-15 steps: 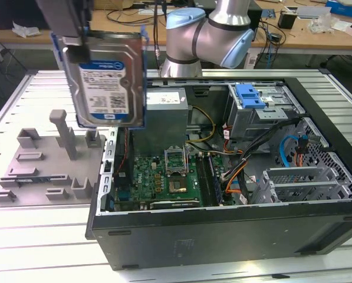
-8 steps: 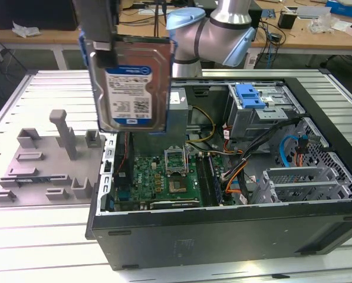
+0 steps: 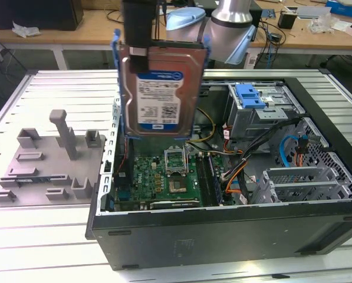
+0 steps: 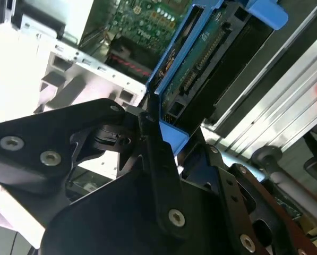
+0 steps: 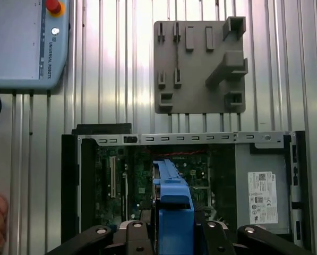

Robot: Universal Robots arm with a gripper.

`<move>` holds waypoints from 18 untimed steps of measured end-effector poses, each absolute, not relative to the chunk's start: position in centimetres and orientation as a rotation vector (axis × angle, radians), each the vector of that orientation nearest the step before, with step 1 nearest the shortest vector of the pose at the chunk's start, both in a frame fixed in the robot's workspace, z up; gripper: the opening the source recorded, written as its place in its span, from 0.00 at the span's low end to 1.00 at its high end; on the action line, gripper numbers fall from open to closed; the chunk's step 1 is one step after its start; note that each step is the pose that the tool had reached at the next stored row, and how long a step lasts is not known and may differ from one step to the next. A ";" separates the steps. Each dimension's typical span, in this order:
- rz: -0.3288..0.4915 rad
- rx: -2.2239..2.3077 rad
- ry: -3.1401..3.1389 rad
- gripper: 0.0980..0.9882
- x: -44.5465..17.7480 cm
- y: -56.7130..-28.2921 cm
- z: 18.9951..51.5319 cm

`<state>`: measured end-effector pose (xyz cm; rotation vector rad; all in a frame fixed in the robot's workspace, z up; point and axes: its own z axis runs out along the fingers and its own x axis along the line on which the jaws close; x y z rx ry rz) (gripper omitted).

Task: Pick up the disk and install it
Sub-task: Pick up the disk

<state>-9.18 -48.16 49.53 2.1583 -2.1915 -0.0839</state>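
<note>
One disk (image 3: 159,88), a silver drive with a blue-and-white label in a blue carrier rail, hangs upright in the air, label side facing the exterior view. Hand (image 3: 139,50) is clamped on its upper edge. In the second wrist view the black fingers (image 4: 155,159) pinch the blue rail tight, no gap. The disk touches nothing else.

Straight below the hand is an open computer case (image 3: 223,224) lying on its side on the ribbed metal tabletop (image 3: 58,88), with the motherboard (image 3: 164,174) exposed. Inside the case, lower than the hand and off to one side, sits a drive cage (image 3: 264,112) with a blue latch (image 3: 249,96), well apart from the disk. On the hand's other side, outside the case, a grey fixture plate (image 3: 52,162) lies on the tabletop.

Step, as I judge it: pick-up is done, the disk is being carried over the case, and install is not yet done. The next move likely calls for bringing the disk round to match the cage opening, lining the rail edges up with the guides, holding a firm grip and staying clear of the loose cables (image 3: 237,171) beside the cage. Cannot tell which slot is free.
</note>
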 end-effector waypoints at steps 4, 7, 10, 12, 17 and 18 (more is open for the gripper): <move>-0.086 2.157 -2.191 0.30 -7.1 -48.7 49.5; -0.087 2.156 -2.190 0.30 -4.2 -49.3 49.5; -0.087 2.157 -2.190 0.30 -2.8 -49.5 49.5; -0.087 2.156 -2.190 0.30 -2.8 -49.5 49.5; -0.087 2.157 -2.190 0.30 -2.8 -49.5 49.5; -0.087 2.156 -2.190 0.30 -2.8 -49.5 49.5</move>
